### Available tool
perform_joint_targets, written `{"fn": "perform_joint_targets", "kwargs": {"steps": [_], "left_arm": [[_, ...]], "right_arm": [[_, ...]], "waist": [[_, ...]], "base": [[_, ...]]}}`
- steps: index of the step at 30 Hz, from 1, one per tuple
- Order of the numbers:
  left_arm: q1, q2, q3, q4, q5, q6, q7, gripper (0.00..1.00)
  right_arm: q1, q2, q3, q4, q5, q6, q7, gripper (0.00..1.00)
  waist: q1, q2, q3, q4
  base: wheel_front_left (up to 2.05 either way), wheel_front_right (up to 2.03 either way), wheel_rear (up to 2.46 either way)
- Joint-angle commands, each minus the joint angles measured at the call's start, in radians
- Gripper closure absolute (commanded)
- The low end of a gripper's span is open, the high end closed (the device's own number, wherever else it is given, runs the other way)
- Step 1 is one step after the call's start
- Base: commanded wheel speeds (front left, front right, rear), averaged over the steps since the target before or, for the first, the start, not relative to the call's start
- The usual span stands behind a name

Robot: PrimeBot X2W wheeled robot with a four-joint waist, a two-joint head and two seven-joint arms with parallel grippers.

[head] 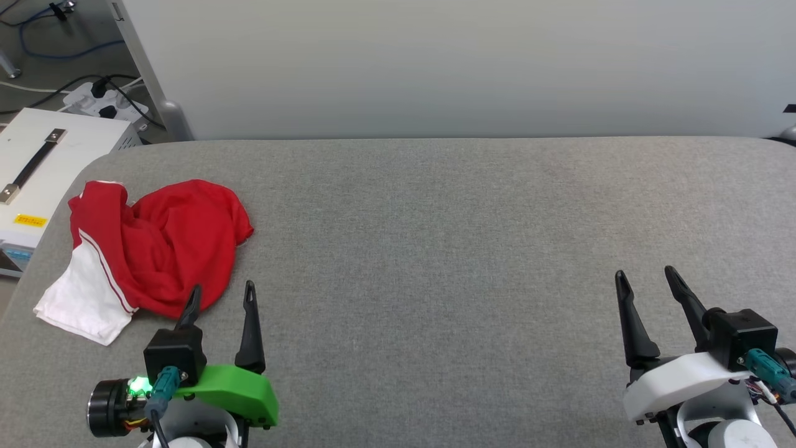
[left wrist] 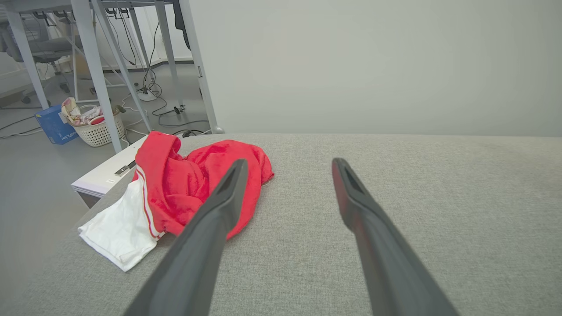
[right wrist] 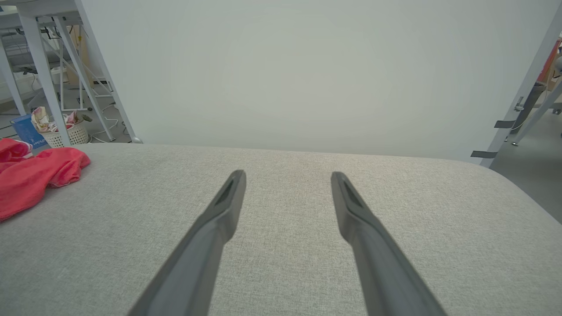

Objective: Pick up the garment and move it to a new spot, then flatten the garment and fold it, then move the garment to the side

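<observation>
Bright, soft overhead light is washing the table [head: 435, 249], casting only faint shadows under the near edge of the garment [head: 168, 242] at the left. The head view is reading sharp throughout. In the wrist views, the wide lens is bowing the table's far edge and tilting the desk legs [left wrist: 94, 74], while the near fingers [left wrist: 193, 259] are blurring.

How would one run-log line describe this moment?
stage: pickup pending | red-and-white jersey: crumpled, left side | left claw: open, near it | right claw: open, far off
</observation>
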Motion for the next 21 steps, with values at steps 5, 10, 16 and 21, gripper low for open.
{"fn": "perform_joint_targets", "kwargs": {"steps": [5, 10, 16, 21], "left_arm": [[-0.003, -0.002, 0.002, -0.002, -0.012, 0.007, -0.018, 0.00], [0.000, -0.002, 0.000, 0.002, -0.010, 0.009, -0.028, 0.00], [0.002, -0.002, -0.002, 0.010, -0.010, 0.013, -0.041, 0.00], [0.002, -0.002, -0.003, 0.017, -0.011, 0.015, -0.051, 0.00]], "right_arm": [[0.012, 0.000, -0.003, -0.002, 0.020, 0.000, -0.023, 0.00], [0.016, 0.000, -0.002, 0.003, 0.018, 0.000, -0.033, 0.00], [0.022, 0.000, 0.001, 0.010, 0.014, 0.000, -0.045, 0.00], [0.024, 0.000, 0.003, 0.014, 0.015, 0.000, -0.055, 0.00]], "waist": [[0.0000, 0.0000, 0.003, 0.002], [0.0000, 0.0000, 0.003, 0.002], [0.0000, 0.0000, 0.004, 0.004], [0.0000, 0.0000, 0.006, 0.006]], "base": [[0.00, 0.00, 0.00], [0.00, 0.00, 0.00], [0.00, 0.00, 0.00], [0.00, 0.00, 0.00]]}}
